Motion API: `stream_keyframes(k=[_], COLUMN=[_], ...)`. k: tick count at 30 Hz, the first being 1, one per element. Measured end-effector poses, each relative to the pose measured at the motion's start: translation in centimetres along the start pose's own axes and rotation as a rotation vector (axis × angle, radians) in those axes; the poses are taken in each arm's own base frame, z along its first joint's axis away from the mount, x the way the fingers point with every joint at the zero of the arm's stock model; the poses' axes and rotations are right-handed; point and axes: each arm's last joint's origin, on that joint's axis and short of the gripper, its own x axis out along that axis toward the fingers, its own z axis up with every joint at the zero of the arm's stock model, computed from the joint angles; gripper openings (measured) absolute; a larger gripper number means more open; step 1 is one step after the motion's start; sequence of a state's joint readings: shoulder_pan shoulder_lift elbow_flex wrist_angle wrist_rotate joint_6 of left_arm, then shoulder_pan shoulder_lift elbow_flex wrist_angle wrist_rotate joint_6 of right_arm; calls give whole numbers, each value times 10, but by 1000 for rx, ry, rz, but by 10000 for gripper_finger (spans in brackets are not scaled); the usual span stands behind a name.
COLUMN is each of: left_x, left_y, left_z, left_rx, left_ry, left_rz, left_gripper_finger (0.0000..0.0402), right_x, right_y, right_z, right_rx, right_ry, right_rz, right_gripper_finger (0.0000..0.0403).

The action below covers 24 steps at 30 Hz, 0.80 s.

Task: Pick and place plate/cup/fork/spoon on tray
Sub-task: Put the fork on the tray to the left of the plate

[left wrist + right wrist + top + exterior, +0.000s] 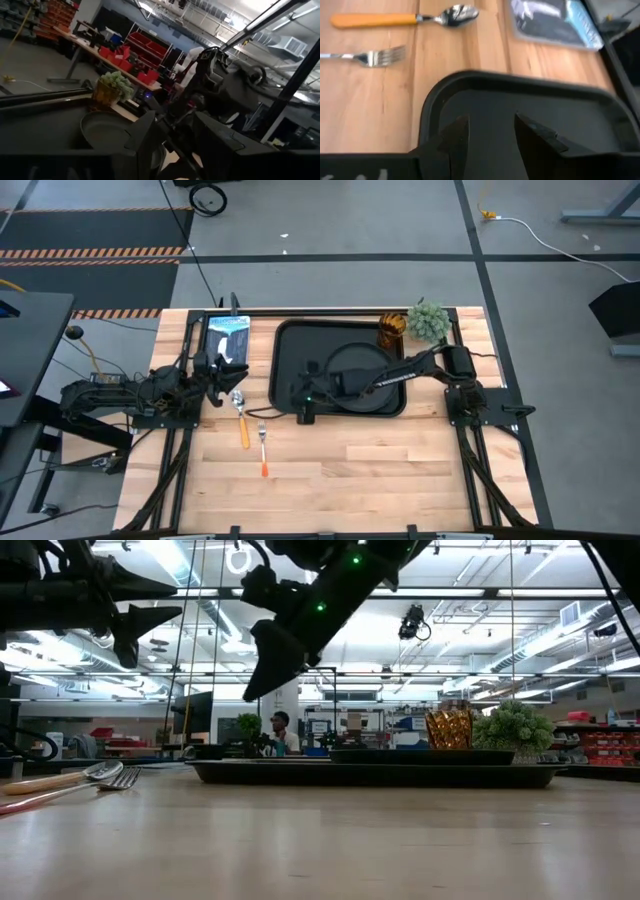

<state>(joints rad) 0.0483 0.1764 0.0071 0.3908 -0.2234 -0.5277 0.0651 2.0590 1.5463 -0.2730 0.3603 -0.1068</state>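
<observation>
The black tray (290,350) lies at the table's middle, and the round black plate (352,360) rests flat on it. The amber cup (391,332) stands at the tray's far right corner beside the green plant (428,320). Whether the cup is on the tray, I cannot tell. The spoon (240,415) and the fork (263,445) lie flat on the wood left of the tray, also shown in the right wrist view (420,17) (375,56). My right gripper (305,395) (492,135) hangs open and empty above the tray's near left corner. My left gripper (228,372) (175,137) is open and empty above the table, left of the tray.
A blue and black packet (228,338) lies on the wood at the far left, beyond my left gripper. Bare wood stretches across the near half of the table. A person (282,732) shows far off in the room.
</observation>
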Motion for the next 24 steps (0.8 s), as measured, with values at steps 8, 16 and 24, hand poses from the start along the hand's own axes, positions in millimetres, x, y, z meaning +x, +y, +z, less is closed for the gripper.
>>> stream_keyframes(k=[8,16,24], left_x=[0,0,-1], left_y=[0,5,9], left_z=[-1,-8,-17], left_rx=[26,89,54], left_ry=[8,89,175], left_rz=[4,45,87], left_gripper_finger=[142,142,141], right_x=[-2,-11,-22], right_y=[5,15,15], right_z=[-11,-27,-65], right_rx=[37,-4,-48], right_ry=[116,271,211], right_rz=[-4,-116,-196], right_gripper_finger=[164,164,164])
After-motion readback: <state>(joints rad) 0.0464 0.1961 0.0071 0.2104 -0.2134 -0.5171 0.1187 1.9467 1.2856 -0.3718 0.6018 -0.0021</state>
